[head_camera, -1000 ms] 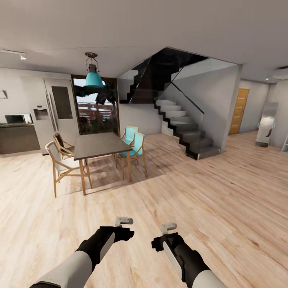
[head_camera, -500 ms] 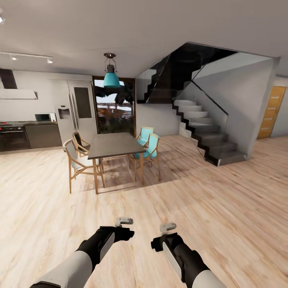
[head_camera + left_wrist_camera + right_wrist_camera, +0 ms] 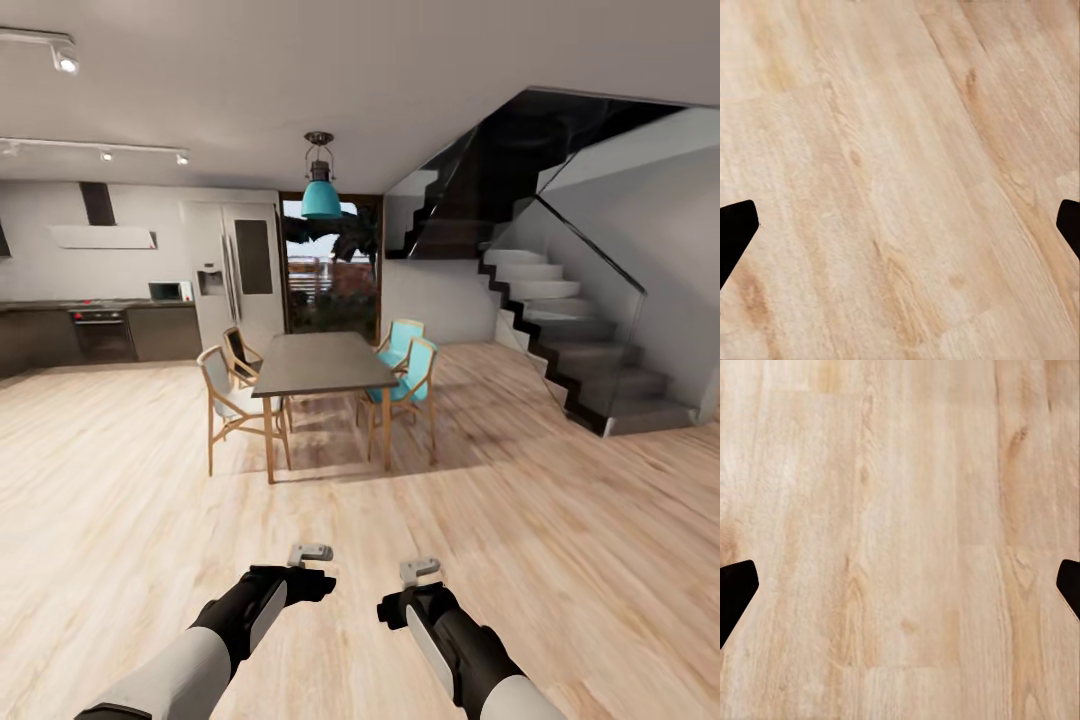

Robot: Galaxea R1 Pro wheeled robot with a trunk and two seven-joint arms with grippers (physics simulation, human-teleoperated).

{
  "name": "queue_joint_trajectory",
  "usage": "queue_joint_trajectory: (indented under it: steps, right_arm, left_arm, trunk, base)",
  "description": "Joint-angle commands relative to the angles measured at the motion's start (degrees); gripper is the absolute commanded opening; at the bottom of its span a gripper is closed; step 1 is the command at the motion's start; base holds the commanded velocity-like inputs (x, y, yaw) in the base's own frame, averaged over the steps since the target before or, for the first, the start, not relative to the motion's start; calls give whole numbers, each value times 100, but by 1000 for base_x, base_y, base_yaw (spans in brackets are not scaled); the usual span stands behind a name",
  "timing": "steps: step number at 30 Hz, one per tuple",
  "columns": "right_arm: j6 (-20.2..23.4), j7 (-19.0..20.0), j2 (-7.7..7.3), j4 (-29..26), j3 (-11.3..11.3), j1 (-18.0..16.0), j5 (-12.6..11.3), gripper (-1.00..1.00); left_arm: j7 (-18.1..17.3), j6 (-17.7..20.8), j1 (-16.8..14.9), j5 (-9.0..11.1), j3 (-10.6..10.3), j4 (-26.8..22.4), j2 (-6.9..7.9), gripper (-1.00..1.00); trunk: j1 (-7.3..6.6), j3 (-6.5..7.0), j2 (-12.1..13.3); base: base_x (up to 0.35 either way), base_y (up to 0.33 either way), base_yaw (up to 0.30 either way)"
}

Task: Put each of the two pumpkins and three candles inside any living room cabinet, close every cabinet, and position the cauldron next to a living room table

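The pumpkins, candles, cabinet and cauldron are out of view. In the head view both arms hang low in front of me over light wood plank floor (image 3: 560, 560). My left gripper (image 3: 312, 586) and right gripper (image 3: 396, 608) point down at the planks. In the left wrist view the left gripper (image 3: 900, 225) has its dark fingertips (image 3: 735, 232) spread to the picture's edges, with bare floor between them. The right gripper (image 3: 900, 589) in the right wrist view stands just as wide, its fingertips (image 3: 735, 592) holding nothing.
A dark-topped dining table (image 3: 320, 362) with wooden and teal chairs (image 3: 408, 378) stands ahead under a teal pendant lamp (image 3: 321, 198). Grey kitchen units (image 3: 100, 335) and a fridge (image 3: 235, 270) line the far left wall. A staircase (image 3: 570, 340) with glass railing rises at right.
The whole view has swung left: dining table, lamp and stairs have shifted right and more of the kitchen shows. Both arms and grippers hold the same pose.
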Motion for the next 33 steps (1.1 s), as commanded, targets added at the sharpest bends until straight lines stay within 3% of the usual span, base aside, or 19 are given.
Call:
queue_joint_trajectory:
  steps: [1, 33]
  right_arm:
    - [19, -51, 0, -7, 10, -3, -61, 100]
    - [19, -51, 0, -4, 17, -3, -61, 100]
  left_arm:
    - [4, 31, -4, 33, -29, -8, 3, 100]
    - [1, 31, -4, 30, -27, 7, 4, 100]
  trunk:
    - [2, -7, -4]
    - [2, -7, -4]
  base:
    - [230, -212, 291]
    - [254, -64, 291]
